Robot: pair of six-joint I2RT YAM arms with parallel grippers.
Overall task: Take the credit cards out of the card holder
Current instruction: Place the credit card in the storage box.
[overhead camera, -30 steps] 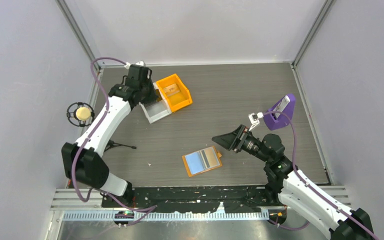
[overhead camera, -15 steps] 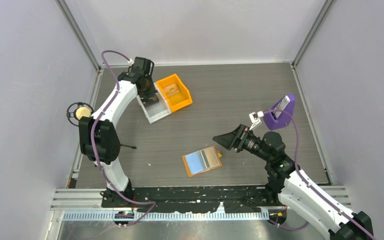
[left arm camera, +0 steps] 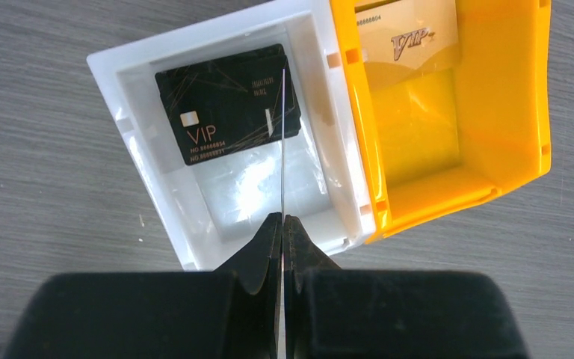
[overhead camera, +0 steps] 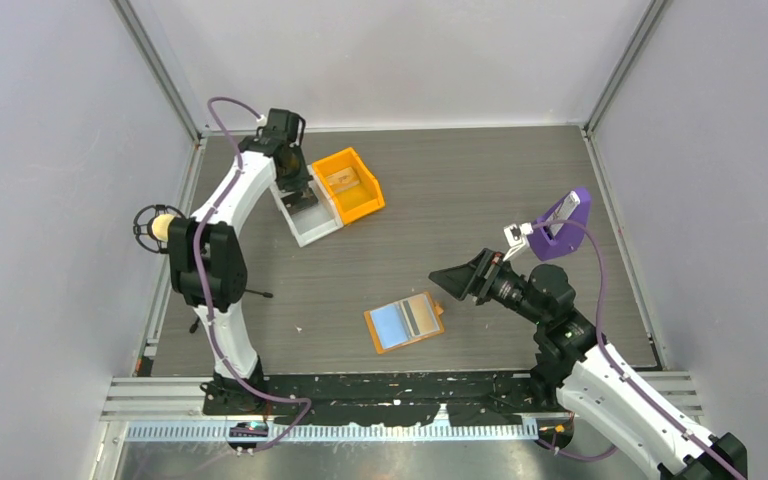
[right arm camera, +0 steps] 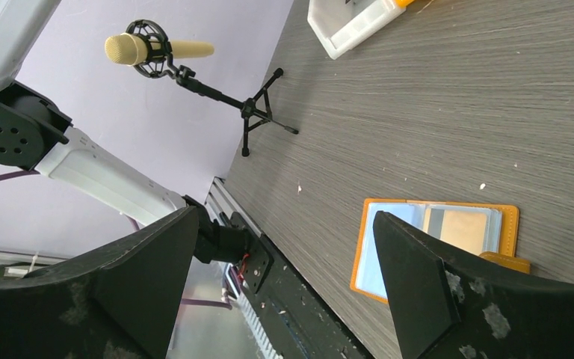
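Grey desk (overhead camera: 480,180) below: my left claw (left arm camera: 282,218) pinches what looks like an edge-on card (left arm camera: 282,149) over the black card (left arm camera: 224,105) in the white bin (left arm camera: 138,146). My right claw (right arm camera: 282,224) gapes empty. Beyond it the card holder (right arm camera: 377,254) lies open, with seemingly one tan card (right arm camera: 463,228) left.

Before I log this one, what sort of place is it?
Most likely a lab robot test cell: a gray table boxed in by plain walls on metal posts, a left arm and a right arm bolted at its near edge, and a microphone on a stand at the left.
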